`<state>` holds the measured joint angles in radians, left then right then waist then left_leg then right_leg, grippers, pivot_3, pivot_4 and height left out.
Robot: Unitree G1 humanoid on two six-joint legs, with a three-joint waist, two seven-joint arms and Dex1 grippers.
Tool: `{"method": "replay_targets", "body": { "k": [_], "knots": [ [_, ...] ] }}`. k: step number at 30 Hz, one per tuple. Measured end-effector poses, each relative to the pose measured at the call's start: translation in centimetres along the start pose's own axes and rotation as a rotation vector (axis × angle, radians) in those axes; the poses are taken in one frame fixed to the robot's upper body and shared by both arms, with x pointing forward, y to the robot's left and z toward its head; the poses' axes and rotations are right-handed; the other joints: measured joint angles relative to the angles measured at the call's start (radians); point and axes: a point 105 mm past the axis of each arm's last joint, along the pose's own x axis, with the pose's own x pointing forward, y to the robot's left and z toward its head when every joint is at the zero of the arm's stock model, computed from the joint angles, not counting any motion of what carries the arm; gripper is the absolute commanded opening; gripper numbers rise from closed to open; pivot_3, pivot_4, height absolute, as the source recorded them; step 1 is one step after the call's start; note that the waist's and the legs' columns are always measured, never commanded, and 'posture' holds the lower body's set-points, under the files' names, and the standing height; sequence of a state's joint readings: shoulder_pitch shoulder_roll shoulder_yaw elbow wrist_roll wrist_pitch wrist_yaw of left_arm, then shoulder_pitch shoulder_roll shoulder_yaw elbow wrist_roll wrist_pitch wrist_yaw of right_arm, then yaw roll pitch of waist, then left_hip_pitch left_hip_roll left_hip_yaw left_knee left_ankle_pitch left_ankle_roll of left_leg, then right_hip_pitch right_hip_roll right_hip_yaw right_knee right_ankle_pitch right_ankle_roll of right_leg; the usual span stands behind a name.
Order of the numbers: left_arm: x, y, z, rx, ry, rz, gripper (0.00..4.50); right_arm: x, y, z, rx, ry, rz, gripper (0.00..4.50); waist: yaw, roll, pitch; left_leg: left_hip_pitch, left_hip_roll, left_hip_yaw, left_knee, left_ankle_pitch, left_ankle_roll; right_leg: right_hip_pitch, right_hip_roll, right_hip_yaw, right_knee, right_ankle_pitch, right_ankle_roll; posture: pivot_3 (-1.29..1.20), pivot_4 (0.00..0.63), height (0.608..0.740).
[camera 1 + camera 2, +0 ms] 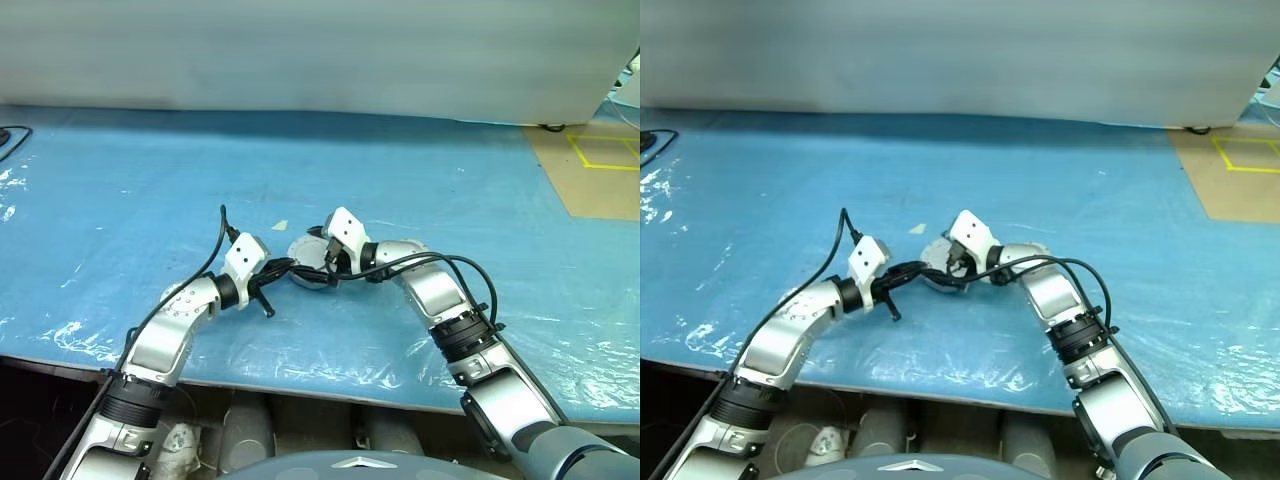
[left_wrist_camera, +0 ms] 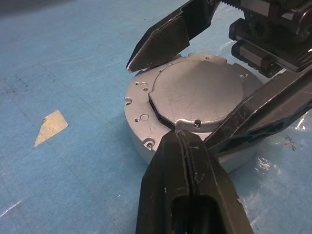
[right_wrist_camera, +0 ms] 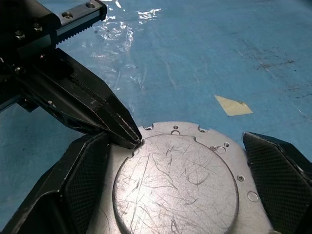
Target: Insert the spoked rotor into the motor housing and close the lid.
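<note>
Left tool (image 2: 187,146): seen clenched, its two black fingers pressed together with no gap; the joined tip is laid on the top face of the motor housing, at the edge of the raised round cover plate.
Right tool (image 3: 183,190): seen released, its textured pads (image 3: 275,170) spread wide, one on each side of the housing; from the wrist views it cannot be told whether the pads touch its wall.
Motor housing (image 2: 195,92): a round, flat, silver metal body, lying flat on the surface between the two tools; its scratched top face is ringed by small screw holes and notches. Its inside is hidden.
Scrap of tape (image 2: 50,126): a small pale, pointed piece stuck flat on the surface, near the housing but apart from it.
Surface (image 1: 140,190): covered by a blue sheet with wrinkled clear plastic along the near edge.
Floor patch (image 1: 600,170): tan, with yellow line marking, seen at the far right beyond the blue sheet.
</note>
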<state>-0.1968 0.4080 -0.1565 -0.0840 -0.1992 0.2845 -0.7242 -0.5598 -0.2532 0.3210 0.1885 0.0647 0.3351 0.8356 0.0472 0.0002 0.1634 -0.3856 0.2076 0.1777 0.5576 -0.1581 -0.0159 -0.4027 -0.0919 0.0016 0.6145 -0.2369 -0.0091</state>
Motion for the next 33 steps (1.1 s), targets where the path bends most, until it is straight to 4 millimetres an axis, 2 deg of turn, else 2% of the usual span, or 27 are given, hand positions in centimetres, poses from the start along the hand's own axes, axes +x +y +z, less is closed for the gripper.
{"method": "replay_targets", "body": {
  "k": [7, 13, 17, 19, 22, 24, 26, 28, 31, 33],
  "knots": [
    [0.3, -0.2, 0.5, 0.0, -0.026, -0.013, 0.0, -1.0, -0.3, 0.0, 0.075, -0.046, 0.018, 4.48, 0.006, 0.0, 0.0, -0.002, -0.001, 0.001, -0.005, 0.0, 0.0, 0.0, 0.0, -0.001, -0.007, 0.0, 0.0, 0.0, 0.15, 0.74],
    [0.3, -0.5, 0.1, -0.002, -0.023, -0.02, 0.0, -2.5, -1.8, 0.9, 0.127, -0.13, -0.028, 4.48, 0.013, 0.0, 0.0, -0.003, -0.001, 0.002, -0.006, 0.0, 0.0, 0.0, 0.0, -0.002, -0.008, 0.0, 0.0, 0.0, 0.15, 0.74],
    [0.3, -0.8, 0.0, -0.005, -0.023, -0.028, 0.0, -3.6, -3.9, -1.1, 0.183, -0.025, -0.103, 4.48, 0.018, 0.0, 0.0, -0.001, -0.001, 0.003, -0.006, 0.0, 0.0, 0.001, 0.0, -0.002, -0.007, 0.0, 0.0, 0.0, 0.15, 0.74],
    [0.3, -0.9, 0.1, -0.001, -0.027, -0.033, 0.0, -3.9, -4.2, -1.8, 0.239, 0.019, -0.109, 4.48, 0.019, 0.0, 0.0, 0.001, -0.001, 0.003, -0.006, 0.0, 0.0, 0.002, 0.0, -0.001, -0.007, 0.0, 0.0, 0.0, 0.15, 0.74],
    [0.4, -0.9, 0.1, -0.001, -0.024, -0.035, 0.0, -4.1, -4.0, -2.3, 0.384, 0.051, -0.092, 4.48, 0.022, 0.001, -0.001, 0.002, -0.001, 0.003, -0.007, 0.0, 0.0, 0.004, 0.0, -0.001, -0.007, 0.0, 0.0, 0.0, 0.15, 0.74],
    [0.5, -0.9, 0.1, -0.002, -0.023, -0.035, 0.0, -4.0, -3.4, -2.7, 0.542, 0.041, -0.07, 4.48, 0.022, 0.002, -0.001, 0.002, -0.001, 0.003, -0.007, 0.0, 0.0, 0.004, 0.0, -0.001, -0.007, 0.0, 0.0, 0.0, 0.15, 0.74],
    [0.5, -0.9, 0.1, -0.001, -0.024, -0.035, 0.0, -3.6, -2.0, -3.0, 0.76, 0.021, -0.007, 4.48, 0.022, 0.002, -0.001, 0.002, -0.001, 0.002, -0.008, 0.0, 0.0, 0.003, 0.0, -0.001, -0.008, 0.0, 0.0, 0.0, 0.15, 0.74],
    [0.5, -0.9, 0.1, -0.001, -0.023, -0.035, 0.0, -3.5, -1.1, -2.5, 0.876, -0.005, 0.044, 4.48, 0.022, 0.002, -0.001, 0.001, -0.001, 0.002, -0.008, 0.002, -0.003, 0.002, 0.0, -0.001, -0.008, 0.0, 0.0, 0.0, 0.15, 0.74],
    [0.4, -0.7, 0.0, -0.004, -0.021, -0.028, 0.0, -3.9, -0.8, -2.1, 1.011, -0.041, 0.064, 4.48, 0.024, 0.002, -0.001, 0.001, -0.001, 0.003, -0.008, 0.002, -0.004, 0.002, 0.0, -0.001, -0.008, 0.0, 0.0, 0.0, 0.15, 0.74],
    [0.2, -0.4, -0.1, -0.006, -0.018, -0.018, 0.0, -4.2, -0.7, -1.9, 1.09, -0.07, 0.074, 4.08, 0.023, 0.002, -0.001, 0.0, -0.001, 0.003, -0.009, 0.002, -0.004, 0.0, 0.0, -0.001, -0.008, 0.0, 0.0, 0.0, 0.15, 0.74]
  ]
}}
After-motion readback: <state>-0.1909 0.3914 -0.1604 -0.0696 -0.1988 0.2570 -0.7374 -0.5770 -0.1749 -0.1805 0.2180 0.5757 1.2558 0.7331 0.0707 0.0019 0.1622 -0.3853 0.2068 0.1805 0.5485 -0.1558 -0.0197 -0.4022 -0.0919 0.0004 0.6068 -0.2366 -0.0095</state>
